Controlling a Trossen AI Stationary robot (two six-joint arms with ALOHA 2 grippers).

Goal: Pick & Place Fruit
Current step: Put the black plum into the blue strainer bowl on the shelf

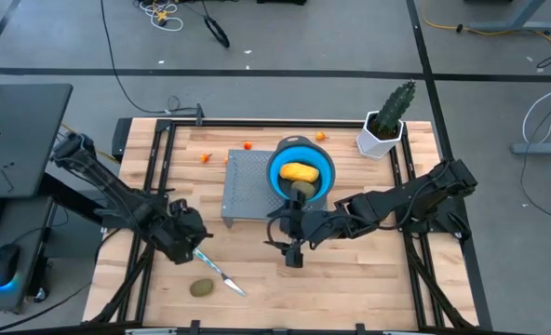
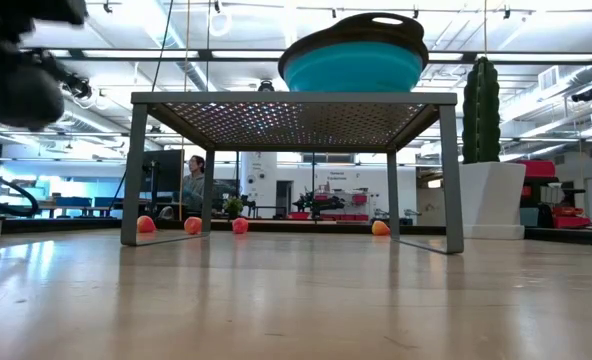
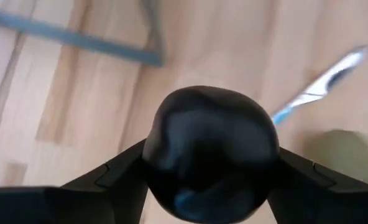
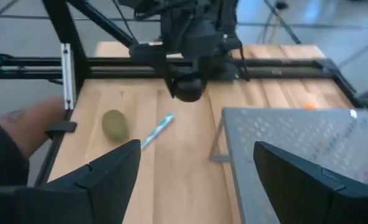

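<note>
My left gripper (image 1: 188, 238) is over the table's near left part, shut on a dark round fruit (image 3: 209, 149), which the right wrist view shows raised above the wood (image 4: 187, 87). An olive-brown fruit (image 1: 201, 288) and a knife (image 1: 218, 270) with a light blue handle lie on the table just in front of it. A blue bowl (image 1: 324, 172) stands on a grey mesh stand (image 1: 248, 186) and holds a yellow-orange oval (image 1: 299, 172) and an olive-brown one (image 1: 303, 190). My right gripper (image 1: 292, 249) hangs open near the stand's front. My left gripper pinches the dark round fruit between its two fingers, one on each opposite side (image 3: 156, 155). The fingers (image 3: 109, 177) slant down from the table's left. The fruit is lifted clear of the table and fills the gap between them.
Tiny orange and red pieces (image 1: 205, 157) (image 1: 248, 145) (image 1: 320, 136) lie along the far side. A potted cactus (image 1: 387, 126) stands at the far right. A person's forearm (image 4: 19, 127) shows at the table's edge in the right wrist view. Black rails (image 1: 154, 167) frame the tabletop.
</note>
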